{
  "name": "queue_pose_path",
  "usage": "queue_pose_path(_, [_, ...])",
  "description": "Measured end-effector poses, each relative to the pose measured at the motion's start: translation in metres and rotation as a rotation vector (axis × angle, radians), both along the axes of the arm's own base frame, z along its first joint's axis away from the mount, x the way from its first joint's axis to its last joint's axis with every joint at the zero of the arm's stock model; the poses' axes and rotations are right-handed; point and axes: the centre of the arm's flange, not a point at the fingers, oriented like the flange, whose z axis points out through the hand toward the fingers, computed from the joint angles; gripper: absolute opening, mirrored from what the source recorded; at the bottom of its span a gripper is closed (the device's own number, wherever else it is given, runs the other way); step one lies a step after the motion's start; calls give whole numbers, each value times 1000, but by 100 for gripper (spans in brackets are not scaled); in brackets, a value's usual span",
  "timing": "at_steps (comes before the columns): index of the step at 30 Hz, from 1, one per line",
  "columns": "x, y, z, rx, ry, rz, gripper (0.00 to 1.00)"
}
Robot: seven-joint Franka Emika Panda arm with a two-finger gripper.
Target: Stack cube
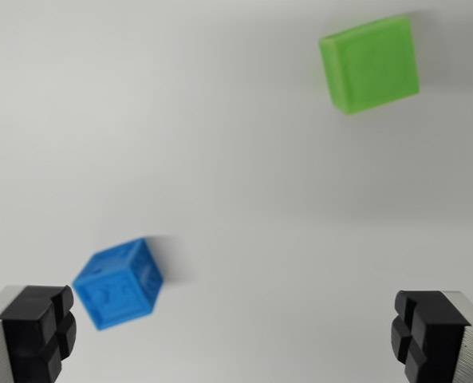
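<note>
Blue cube [118, 284] near left pad; green cube [370, 63] well apart.

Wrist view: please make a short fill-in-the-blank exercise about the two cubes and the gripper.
1. The cube at the upper right is ____.
2. The blue cube lies nearest the ____ finger in the wrist view.
3. The gripper is ____, holding nothing.

Missing words: green; left; open

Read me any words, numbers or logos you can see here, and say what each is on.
No readable text anywhere.
Blue cube: faint raised marks on its faces, too blurred to read.
Green cube: plain, no marking visible.
Gripper fingers and the white table: no labels.
</note>
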Motion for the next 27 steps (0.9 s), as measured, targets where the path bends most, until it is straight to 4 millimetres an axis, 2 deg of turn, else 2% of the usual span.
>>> queue_pose_path(17, [18, -37, -42, 1, -18, 144, 100])
queue_pose_path(27, [30, -64, -73, 1, -30, 248, 100])
